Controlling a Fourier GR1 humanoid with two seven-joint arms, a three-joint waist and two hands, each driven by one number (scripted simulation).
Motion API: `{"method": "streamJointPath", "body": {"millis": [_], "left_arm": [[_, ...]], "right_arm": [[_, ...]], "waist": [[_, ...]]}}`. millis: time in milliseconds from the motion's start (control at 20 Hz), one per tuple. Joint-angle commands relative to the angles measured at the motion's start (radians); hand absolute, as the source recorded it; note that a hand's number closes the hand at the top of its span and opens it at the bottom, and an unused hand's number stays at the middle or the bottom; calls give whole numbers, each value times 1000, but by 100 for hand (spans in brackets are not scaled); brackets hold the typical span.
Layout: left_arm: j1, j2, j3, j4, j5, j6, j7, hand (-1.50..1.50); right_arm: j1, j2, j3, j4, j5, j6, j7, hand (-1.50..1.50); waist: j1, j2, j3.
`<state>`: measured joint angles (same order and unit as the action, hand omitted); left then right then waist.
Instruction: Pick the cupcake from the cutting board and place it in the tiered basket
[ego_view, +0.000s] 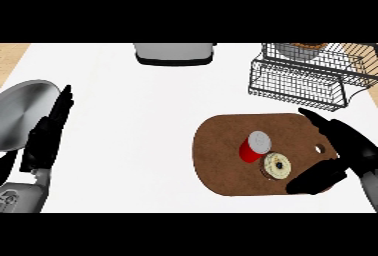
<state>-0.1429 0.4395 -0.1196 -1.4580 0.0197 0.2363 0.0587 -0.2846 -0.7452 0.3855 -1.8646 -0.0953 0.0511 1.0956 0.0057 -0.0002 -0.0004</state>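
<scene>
A brown cutting board (221, 150) lies right of centre on the white counter. On it the cupcake (277, 165), pale-topped with a dark wrapper, sits beside a red can (255, 146) with a grey lid. My right hand (338, 155) hovers over the board's right end, open, its fingers stretched toward the far side and its thumb (314, 181) just right of the cupcake; whether it touches the cupcake I cannot tell. The wire tiered basket (303, 80) stands at the back right. My left hand (46, 135) rests open at the left edge, fingers up.
A grey round pan or lid (21, 112) lies at the far left behind my left hand. A grey appliance (174, 52) stands at the back centre. Something brown (306, 47) sits in the basket's upper tier. The wooden floor shows at the far left.
</scene>
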Motion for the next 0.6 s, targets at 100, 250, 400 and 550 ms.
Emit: {"method": "streamJointPath", "body": {"millis": [100,250,400,550], "left_arm": [[14,-35,-1,-50,-44,18,48,0],[34,-57,5,4,-47,3,-21,0],[31,-22,47,-28,-22,-41,6,0],[4,-79,7,-39,-73,-3,47,0]], "right_arm": [[17,59,66,-58,120,12,143,-150],[49,39,79,-41,185,30,86,-150],[42,60,88,-124,213,24,181,-150],[19,62,59,-70,208,82,149,-150]], "waist": [[-2,-2,0],[-3,-1,0],[-5,-3,0],[-4,-1,0]]}}
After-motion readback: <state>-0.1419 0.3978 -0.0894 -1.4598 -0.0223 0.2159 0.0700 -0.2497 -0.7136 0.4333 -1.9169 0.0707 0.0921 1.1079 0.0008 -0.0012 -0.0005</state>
